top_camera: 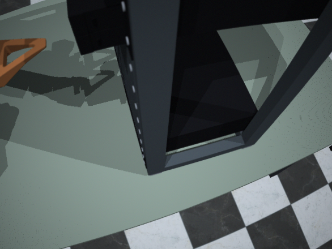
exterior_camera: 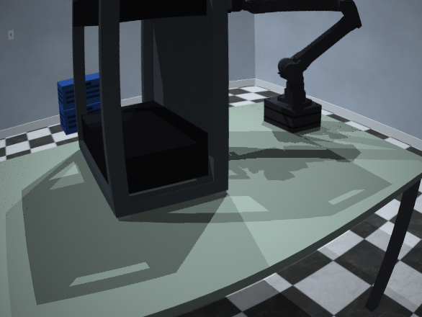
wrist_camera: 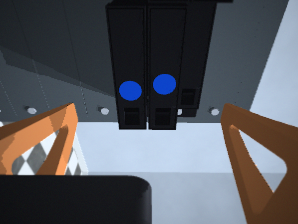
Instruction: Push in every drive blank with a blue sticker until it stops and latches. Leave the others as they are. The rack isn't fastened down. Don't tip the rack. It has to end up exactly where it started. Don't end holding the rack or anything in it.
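Observation:
In the wrist view, two black drive blanks stand side by side in the dark rack, each with a round blue sticker: the left blank (wrist_camera: 132, 90) and the right blank (wrist_camera: 164, 84). A third blank (wrist_camera: 192, 75) to their right sits further back and shows no sticker. My gripper (wrist_camera: 149, 111) is open and empty, with its orange fingers spread to either side, facing these blanks a short way off. In the top view one orange finger (top_camera: 17, 56) shows at the left, beside the rack (top_camera: 158, 85) and a protruding black blank block (top_camera: 96, 25).
The rack (exterior_camera: 151, 108) stands on the green table with a black box in its bottom. My arm's base (exterior_camera: 292, 112) sits at the table's far right. A blue crate stack (exterior_camera: 77, 101) stands on the floor behind. The table edge is near the rack's front corner.

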Available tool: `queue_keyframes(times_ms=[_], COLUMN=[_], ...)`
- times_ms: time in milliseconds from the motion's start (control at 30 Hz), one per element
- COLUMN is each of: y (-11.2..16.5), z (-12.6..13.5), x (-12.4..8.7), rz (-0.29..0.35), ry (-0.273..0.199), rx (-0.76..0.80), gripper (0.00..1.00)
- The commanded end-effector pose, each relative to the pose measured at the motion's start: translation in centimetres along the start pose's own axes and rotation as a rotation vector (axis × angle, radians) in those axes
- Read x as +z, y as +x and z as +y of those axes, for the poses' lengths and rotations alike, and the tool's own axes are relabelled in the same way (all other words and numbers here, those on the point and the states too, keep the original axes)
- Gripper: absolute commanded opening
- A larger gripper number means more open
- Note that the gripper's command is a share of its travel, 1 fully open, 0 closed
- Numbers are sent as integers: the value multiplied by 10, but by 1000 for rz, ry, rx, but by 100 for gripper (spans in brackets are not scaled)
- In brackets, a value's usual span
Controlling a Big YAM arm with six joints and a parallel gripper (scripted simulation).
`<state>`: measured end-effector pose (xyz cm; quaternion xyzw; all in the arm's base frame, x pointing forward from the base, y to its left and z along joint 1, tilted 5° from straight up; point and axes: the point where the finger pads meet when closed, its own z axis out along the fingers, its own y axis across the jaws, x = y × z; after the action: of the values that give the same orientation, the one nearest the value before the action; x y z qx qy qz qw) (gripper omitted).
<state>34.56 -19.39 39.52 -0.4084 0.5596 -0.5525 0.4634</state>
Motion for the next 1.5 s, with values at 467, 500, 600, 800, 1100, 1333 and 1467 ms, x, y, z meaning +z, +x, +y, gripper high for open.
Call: queue_keyframes(times_ms=[467,500,600,800,1100,1333,1467], y=[0,0,0,0,0,0,0], z=[-9,-9,-9,-9,-9,-9,-9], x=[2,2,2,2,2,2,2], rz=[-3,-3,-3,-3,-3,-3,-3], ry=[17,17,17,17,17,17,17], rx=[0,0,0,0,0,0,0], gripper=[100,100,100,100,0,0,0])
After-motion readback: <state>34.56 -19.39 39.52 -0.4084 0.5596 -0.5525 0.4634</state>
